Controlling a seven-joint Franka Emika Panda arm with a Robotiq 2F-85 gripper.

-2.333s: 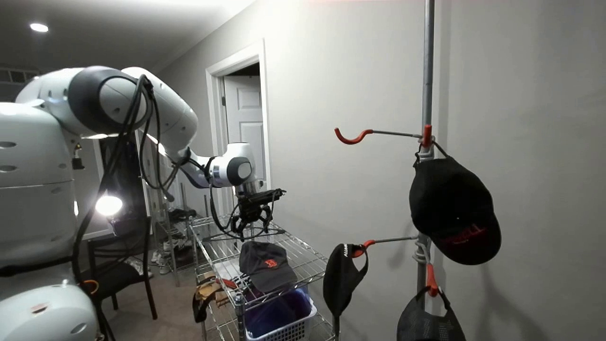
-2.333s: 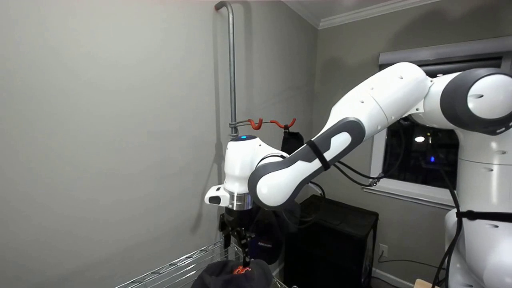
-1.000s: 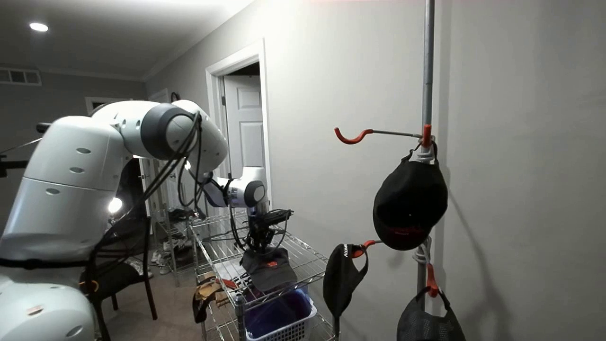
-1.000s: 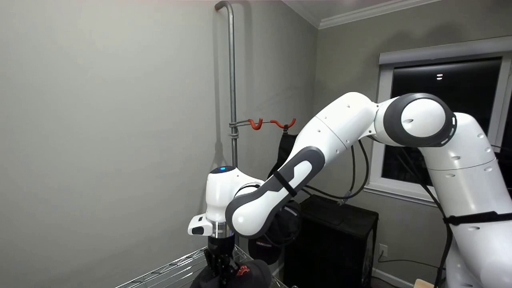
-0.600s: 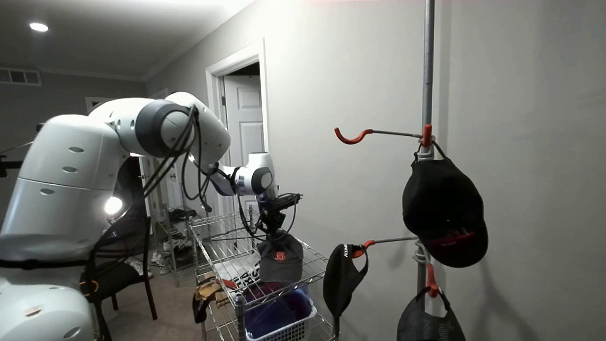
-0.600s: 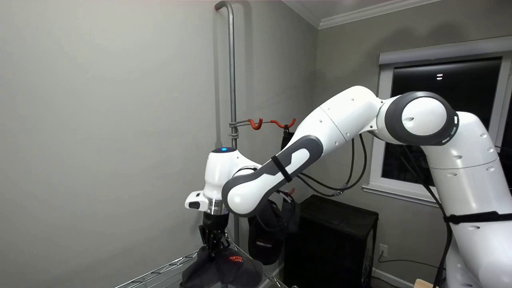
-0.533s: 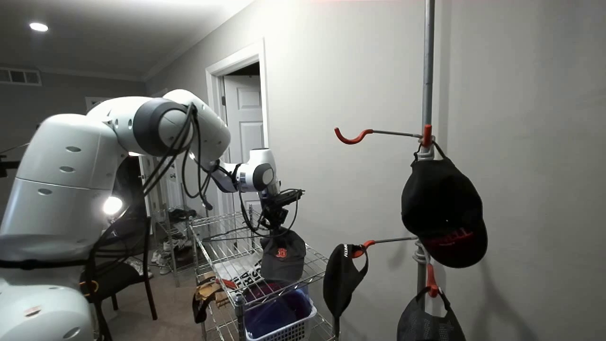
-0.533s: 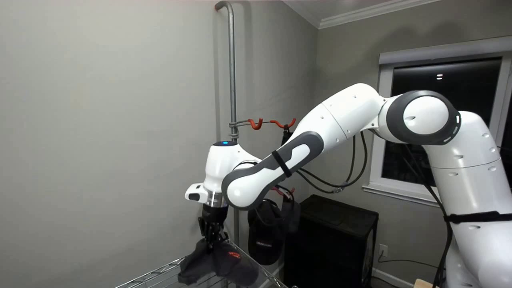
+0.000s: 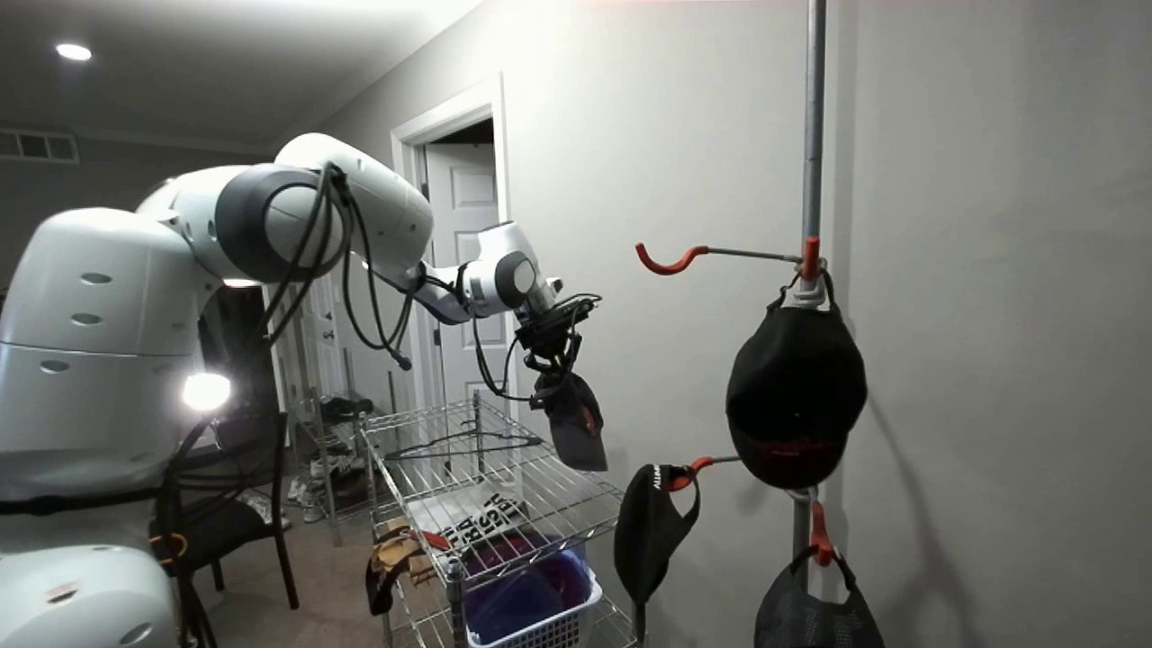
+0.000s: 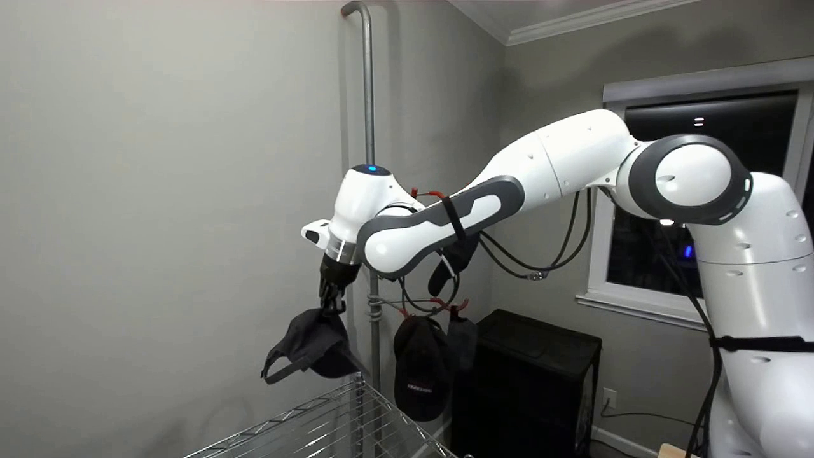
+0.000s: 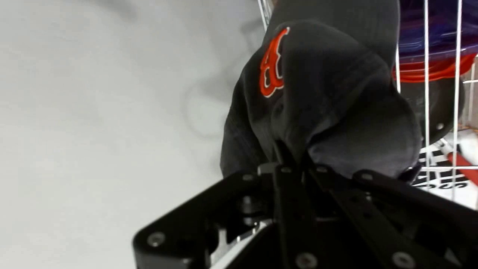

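Going left to right in an exterior view, we meet the wire shelf (image 9: 455,580), with a basket (image 9: 547,629) under its top tier. At 2 o'clock from the shelf hangs the dark gray cap (image 9: 577,425), brim down; we cannot tell how near the brim comes to the shelf's edge. In the wrist view, the end effector (image 11: 302,169) has its jaws pinched nearly together — a fold of the cap's crown caught between them. Next comes a red hook (image 9: 668,268) at 1 o'clock from the held cap, then a black cap (image 9: 796,387) at 3 o'clock, hanging from the metal pole (image 9: 814,135). We judge the step in hand to be carrying: the cap is gripped and up in the air. We think the next move calls for keeping that pinch tight and giving the brim height — so that it does not catch on the shelf's edge.
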